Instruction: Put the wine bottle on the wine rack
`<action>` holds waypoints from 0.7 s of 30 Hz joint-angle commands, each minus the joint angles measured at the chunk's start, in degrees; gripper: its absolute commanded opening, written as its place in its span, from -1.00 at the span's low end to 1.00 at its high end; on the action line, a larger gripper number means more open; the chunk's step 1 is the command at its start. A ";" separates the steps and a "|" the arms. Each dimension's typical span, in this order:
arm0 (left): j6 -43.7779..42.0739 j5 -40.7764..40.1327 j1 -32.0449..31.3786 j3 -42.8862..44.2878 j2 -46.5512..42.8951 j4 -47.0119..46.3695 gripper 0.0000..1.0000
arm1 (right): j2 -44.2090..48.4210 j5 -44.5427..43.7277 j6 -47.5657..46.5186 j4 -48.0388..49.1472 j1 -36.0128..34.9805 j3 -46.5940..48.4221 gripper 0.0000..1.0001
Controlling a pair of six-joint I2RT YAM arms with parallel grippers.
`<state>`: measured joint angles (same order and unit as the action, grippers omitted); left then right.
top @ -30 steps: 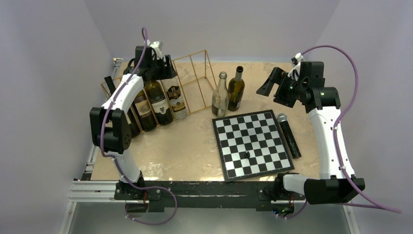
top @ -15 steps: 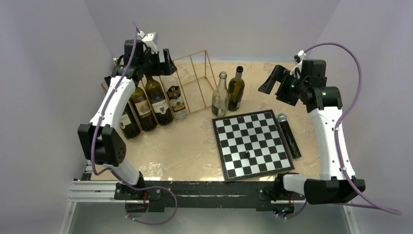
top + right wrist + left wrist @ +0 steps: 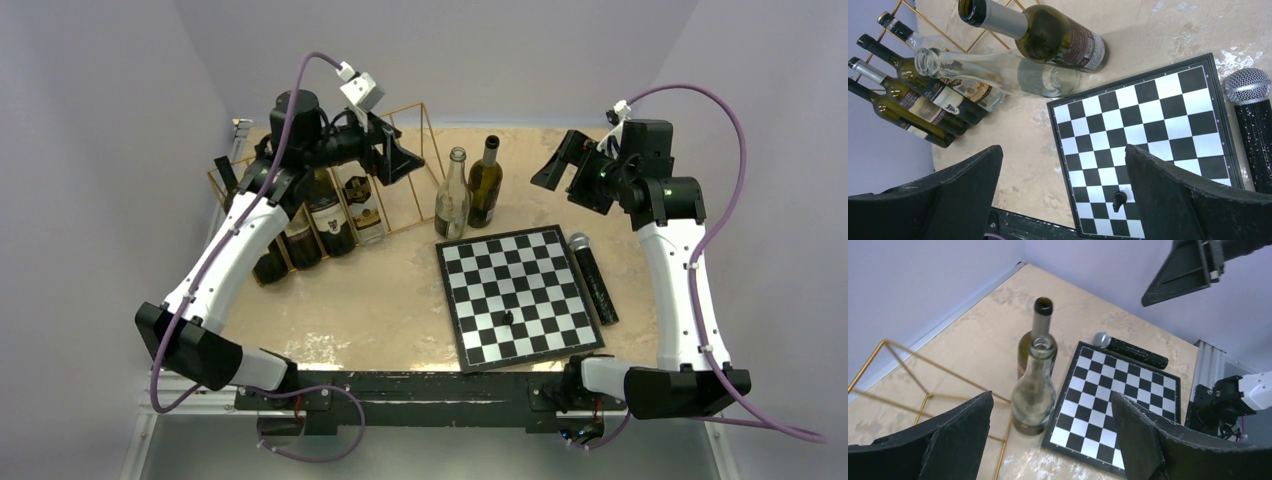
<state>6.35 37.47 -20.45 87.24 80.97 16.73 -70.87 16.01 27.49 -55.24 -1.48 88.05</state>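
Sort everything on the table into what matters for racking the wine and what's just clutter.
Job: wine rack, racked bottles, standing clear bottle, standing dark bottle.
Clutter: chessboard, black chess piece, microphone.

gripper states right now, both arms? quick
Left gripper: open, holding nothing.
Right gripper: open, holding nothing.
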 commanded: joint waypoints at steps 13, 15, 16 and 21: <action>7.66 1.57 -8.19 4.21 11.38 -22.16 0.72 | 2.18 3.31 2.20 2.64 0.16 -1.10 0.92; 8.65 0.73 -9.26 3.83 12.65 -23.97 0.74 | 2.16 3.17 1.99 2.36 0.16 -0.59 0.92; 8.75 0.46 -9.97 3.59 13.36 -24.43 0.74 | 2.21 3.15 1.83 2.28 0.11 -0.35 0.92; 8.85 -6.05 -12.12 1.64 15.22 -23.71 0.65 | 1.90 3.24 1.47 1.97 0.16 -0.19 0.92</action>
<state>14.00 37.12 -31.03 88.92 95.83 -2.94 -70.04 17.74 28.93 -54.57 -1.48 86.76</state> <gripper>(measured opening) 0.851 0.963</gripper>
